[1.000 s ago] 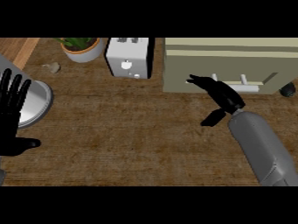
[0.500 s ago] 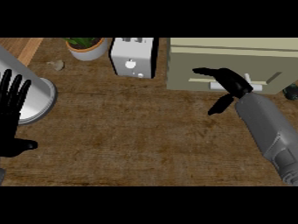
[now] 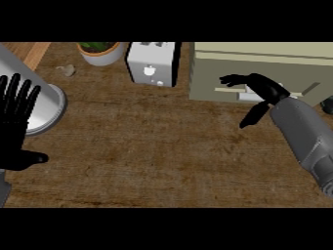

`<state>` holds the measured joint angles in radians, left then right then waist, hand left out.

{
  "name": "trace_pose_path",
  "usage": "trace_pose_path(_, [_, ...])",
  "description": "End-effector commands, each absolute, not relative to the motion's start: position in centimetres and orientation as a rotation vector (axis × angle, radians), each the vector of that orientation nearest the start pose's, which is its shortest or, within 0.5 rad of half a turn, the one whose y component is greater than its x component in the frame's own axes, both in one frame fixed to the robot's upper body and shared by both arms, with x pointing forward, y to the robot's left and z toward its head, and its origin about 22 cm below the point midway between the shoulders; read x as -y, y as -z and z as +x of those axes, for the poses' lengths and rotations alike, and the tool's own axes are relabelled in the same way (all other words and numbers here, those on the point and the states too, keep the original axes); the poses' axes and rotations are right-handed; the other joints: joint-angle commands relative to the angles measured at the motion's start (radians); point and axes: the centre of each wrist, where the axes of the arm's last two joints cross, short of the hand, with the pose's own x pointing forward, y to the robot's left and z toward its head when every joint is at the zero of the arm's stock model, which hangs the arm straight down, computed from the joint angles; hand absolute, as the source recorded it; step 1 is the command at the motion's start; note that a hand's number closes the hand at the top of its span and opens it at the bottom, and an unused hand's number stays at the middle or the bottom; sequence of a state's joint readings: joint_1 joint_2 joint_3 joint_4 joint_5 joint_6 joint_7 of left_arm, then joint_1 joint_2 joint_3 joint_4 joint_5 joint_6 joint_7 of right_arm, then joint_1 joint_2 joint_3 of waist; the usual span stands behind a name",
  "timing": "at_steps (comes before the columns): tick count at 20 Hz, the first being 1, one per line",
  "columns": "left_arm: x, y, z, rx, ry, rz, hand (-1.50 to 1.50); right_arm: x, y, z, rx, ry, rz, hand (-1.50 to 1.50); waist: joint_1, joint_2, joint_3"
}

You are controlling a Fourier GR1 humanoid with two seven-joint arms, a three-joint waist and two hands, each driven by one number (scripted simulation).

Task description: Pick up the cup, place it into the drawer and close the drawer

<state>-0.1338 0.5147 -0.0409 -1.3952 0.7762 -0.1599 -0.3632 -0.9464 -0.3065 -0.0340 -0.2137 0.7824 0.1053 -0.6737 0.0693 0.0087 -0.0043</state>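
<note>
Right robot hand [image 3: 261,88] reaches in from the lower right on its grey forearm [image 3: 309,141] and sits over the front of the pale drawer unit [image 3: 270,68]. Its fingers are curled, some toward the white handle [image 3: 250,93] beneath them and 1 pointing down over the wooden surface [image 3: 161,141]; whether they actually grip the handle cannot be told from this head view. Just right of that hand, beyond the unit's corner, lies a small dark object [image 3: 331,105], too unclear to name.

Left robot hand [image 3: 10,122] rests open at the left edge, fingers straight and pointing up, thumb out to the side. Directly behind its fingers stands a large round metal vessel [image 3: 43,105] with a grey rim. Farther up and to its right are a small pale lump [image 3: 67,70] on the surface, a potted plant [image 3: 101,51] and a white toaster [image 3: 153,63], which stands just left of the drawer unit.

No cup can be made out with certainty anywhere in this view, and neither hand holds 1.
</note>
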Motion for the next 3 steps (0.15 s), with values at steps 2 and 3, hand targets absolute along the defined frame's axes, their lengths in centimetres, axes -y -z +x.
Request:
trace_pose_path(2, [-33.3, -5.0, 28.2, 1.899, -0.136, -0.32, -1.5, 28.3, -4.7, 43.6, 1.484, -1.163, -0.415, -1.5, 0.024, 0.03, 0.009])
trace_pose_path(3, [-33.4, -4.6, 27.8, 1.876, -0.151, -0.312, -1.5, 29.1, -5.3, 43.7, 1.489, -1.149, -0.41, -1.5, 0.022, 0.027, 0.009])
